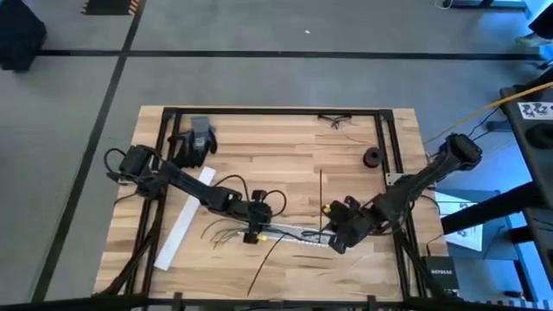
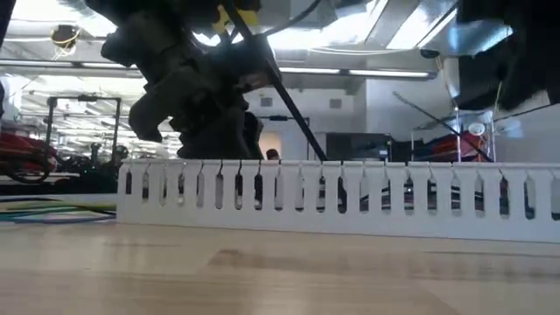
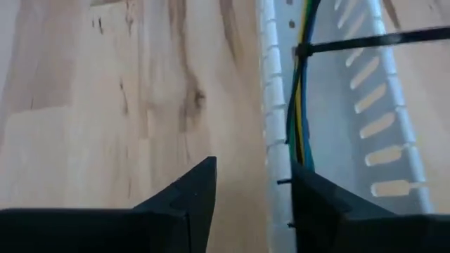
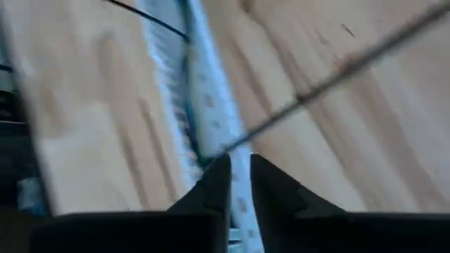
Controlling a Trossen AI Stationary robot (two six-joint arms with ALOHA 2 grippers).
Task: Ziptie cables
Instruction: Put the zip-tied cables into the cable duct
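Observation:
The cables (image 1: pixel 223 230) lie on the wood, and their green, yellow and blue strands (image 3: pixel 301 105) run inside a white slotted duct (image 1: pixel 289 233). A black zip tie (image 3: pixel 365 42) loops around them in the duct. In the low view the strip (image 2: pixel 289 96) slants up from the duct. My left gripper (image 1: pixel 257 226) stands open at the duct's left end, with one duct wall (image 3: pixel 275 161) between its fingers (image 3: pixel 190 204). My right gripper (image 1: pixel 335 242), at the duct's right end, is slightly open near the zip tie (image 4: pixel 316 91). My right gripper does not hold the black zip tie, which passes beyond its two fingertips (image 4: pixel 218 179), at the strip's end nearest the duct (image 4: pixel 228 149). From there the strip runs straight away from the fingers, slanting over the wood. The edge of my right wrist view hides how far it reaches.
A second long white strip (image 1: pixel 184 220) lies slantwise at the left. A dark glove (image 1: pixel 194 142) sits at the far left and a black roll (image 1: pixel 372 158) at the far right. Loose black strips (image 1: pixel 263 263) lie near the front edge. A black frame (image 1: pixel 276 111) rims the table.

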